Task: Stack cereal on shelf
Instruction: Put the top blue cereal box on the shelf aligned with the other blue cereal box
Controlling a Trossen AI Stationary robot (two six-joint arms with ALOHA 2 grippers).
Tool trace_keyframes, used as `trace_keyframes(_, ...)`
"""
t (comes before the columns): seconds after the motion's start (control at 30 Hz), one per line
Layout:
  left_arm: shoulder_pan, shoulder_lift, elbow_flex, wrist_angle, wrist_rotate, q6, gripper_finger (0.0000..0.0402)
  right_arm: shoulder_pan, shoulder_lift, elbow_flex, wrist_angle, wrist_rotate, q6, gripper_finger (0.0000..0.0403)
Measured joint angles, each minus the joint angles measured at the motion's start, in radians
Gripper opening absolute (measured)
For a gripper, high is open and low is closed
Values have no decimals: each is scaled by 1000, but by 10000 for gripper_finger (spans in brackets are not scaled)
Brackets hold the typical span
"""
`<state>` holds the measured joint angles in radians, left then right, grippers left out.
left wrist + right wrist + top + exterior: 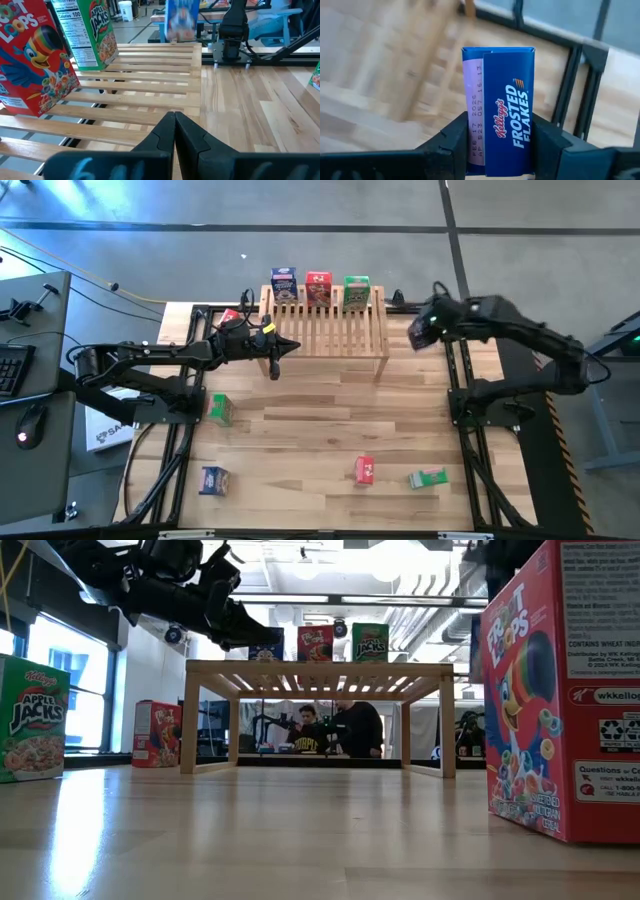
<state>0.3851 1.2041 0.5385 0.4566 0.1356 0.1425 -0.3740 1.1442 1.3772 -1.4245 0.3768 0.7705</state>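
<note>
- We see the wooden counter (320, 430) filling the overhead view, with the slatted shelf (325, 330) standing at its far middle.
- We find the left arm (150, 365) stretched low across from the left edge. Its wrist reaches the shelf's left end, so the left gripper (277, 360) sits by the front left leg.
- The left gripper's fingers (187, 137) are pressed together with nothing between them, pointing over the slats.
- The right arm (540, 350) bends up from its base and back toward the shelf's right end, where the right gripper (420, 332) hangs just off the far right corner.
- The right wrist view shows what that gripper carries: a blue Frosted Flakes box (506, 120) clamped upright between its fingers (452, 142). From above, the box shows dark and blurred at the gripper's tip.
- Three boxes stand in a row along the shelf's far edge: blue (284, 285), red (318, 288) and green (356, 292).
- Four boxes sit on the counter: a green one (221, 409) near the left arm's base, a blue one (213, 479) at front left, and a red one (364, 470) and a green one (428, 478) at front right.
- A red box (229, 316) behind the left arm is partly covered from above; the low view shows it standing (156, 734) left of the shelf.
- People (340, 730) show beyond the shelf legs in the low view only.
</note>
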Motion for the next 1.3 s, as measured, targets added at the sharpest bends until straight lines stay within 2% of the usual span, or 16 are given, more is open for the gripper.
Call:
trace_keyframes(0.13, 0, 0, 0, 8, 0, 0, 0, 45, 11, 154, 29, 5, -144, 142)
trace_keyframes(0.3, 0, 0, 0, 13, 15, -9, 0, 108, 81, 238, 224, -96, -432, 142)
trace_keyframes(0.4, 0, 0, 0, 13, 19, -19, 0, 133, 159, 266, 300, -149, -569, 142)
trace_keyframes(0.53, 0, 0, 0, 13, 43, -29, 0, 140, 291, 308, 320, -194, -714, 142)
trace_keyframes(0.67, 0, 0, 16, 11, 119, -57, 1, 140, 418, 379, 317, -244, -814, 142)
trace_keyframes(0.77, 0, 0, 51, 14, 129, -62, 8, 140, 491, 445, 306, -265, -866, 142)
trace_keyframes(0.87, 0, 0, 93, 13, 126, -49, 34, 140, 541, 509, 302, -286, -906, 142)
trace_keyframes(1.0, -8, 0, 139, 11, 155, -36, 92, 140, 574, 570, 301, -326, -936, 142)
trace_keyframes(1.3, -37, 0, 227, -29, 177, 18, 227, 141, 576, 581, 306, -380, -968, 142)
